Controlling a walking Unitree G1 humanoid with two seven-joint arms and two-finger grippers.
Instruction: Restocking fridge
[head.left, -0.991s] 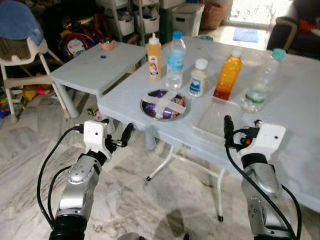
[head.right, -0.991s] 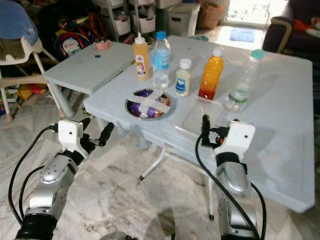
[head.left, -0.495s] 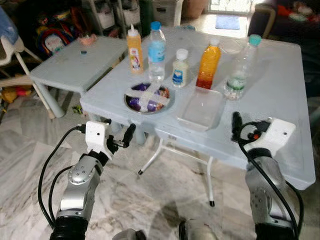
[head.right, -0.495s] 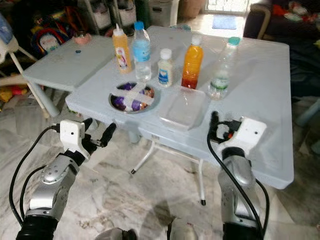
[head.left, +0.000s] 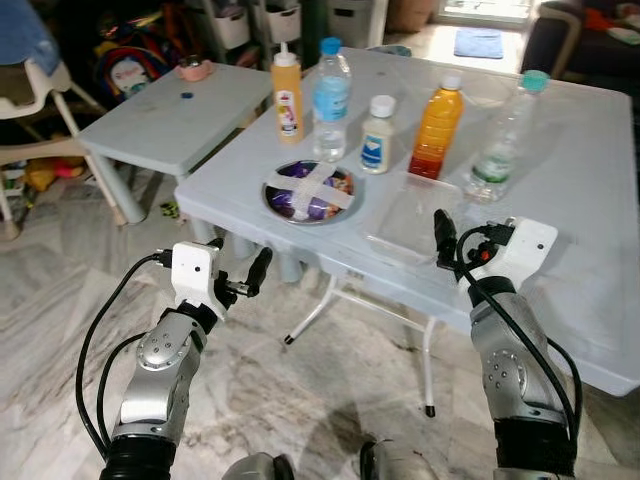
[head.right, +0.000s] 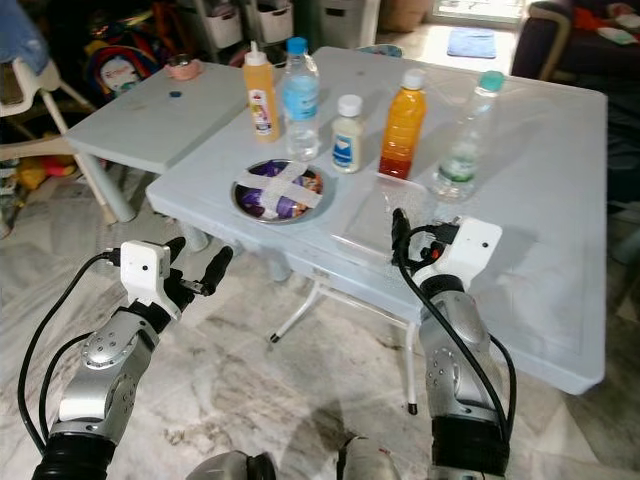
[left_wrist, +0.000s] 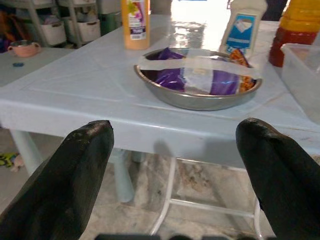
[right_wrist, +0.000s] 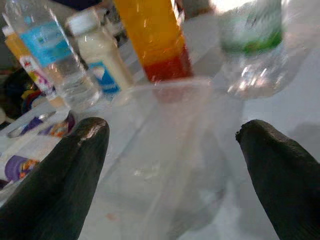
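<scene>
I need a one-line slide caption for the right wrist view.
Open right end effector facing clear plastic container, with orange juice bottle behind.

Right wrist view blurred throughout: orange juice bottle (right_wrist: 155, 40) and clear bottle with green label (right_wrist: 252, 45) both cut off at the top, caps out of frame, label print unreadable. Left wrist view: sauce bottle (left_wrist: 135, 22) and small white bottle (left_wrist: 243, 27) cut off above, clear plastic container (left_wrist: 302, 75) cut by the edge. Contents of taped steel bowl (head.left: 311, 193) partly hidden under 2 crossed tape strips; wrappers' print too small to read.
</scene>
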